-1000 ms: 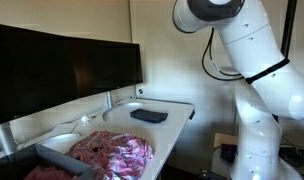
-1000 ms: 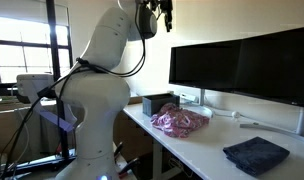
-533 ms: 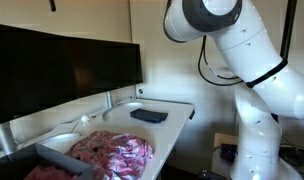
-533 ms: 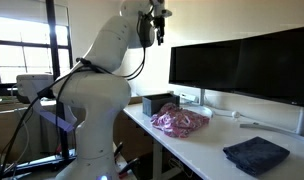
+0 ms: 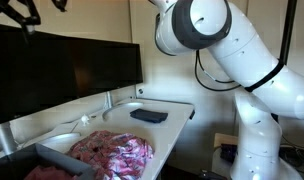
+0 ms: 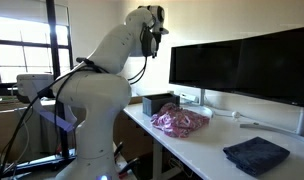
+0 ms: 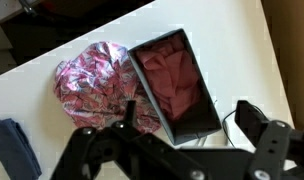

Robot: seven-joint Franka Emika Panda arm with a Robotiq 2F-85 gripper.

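Note:
My gripper [image 7: 188, 122] is open and empty, high above the white desk [image 7: 237, 45]. Its dark fingers [image 7: 254, 120] frame a black bin [image 7: 150, 97] holding red-pink cloth [image 7: 174, 78]. A crumpled pink patterned cloth [image 7: 95, 85] lies on the desk beside the bin. In both exterior views the gripper [image 5: 27, 12] [image 6: 153, 20] is up near the top, well above the patterned cloth [image 5: 117, 152] [image 6: 180, 120] and the bin [image 6: 152, 103]. It touches nothing.
A folded dark blue cloth [image 5: 149, 115] [image 6: 255, 155] [image 7: 12, 145] lies further along the desk. Dark monitors [image 5: 62, 65] [image 6: 242, 65] stand along the back of the desk. A cable [image 7: 230, 118] hangs off the desk edge near the bin.
The arm has swung over the desk. The gripper has come into an exterior view at the top left and has turned downward near the arm's top.

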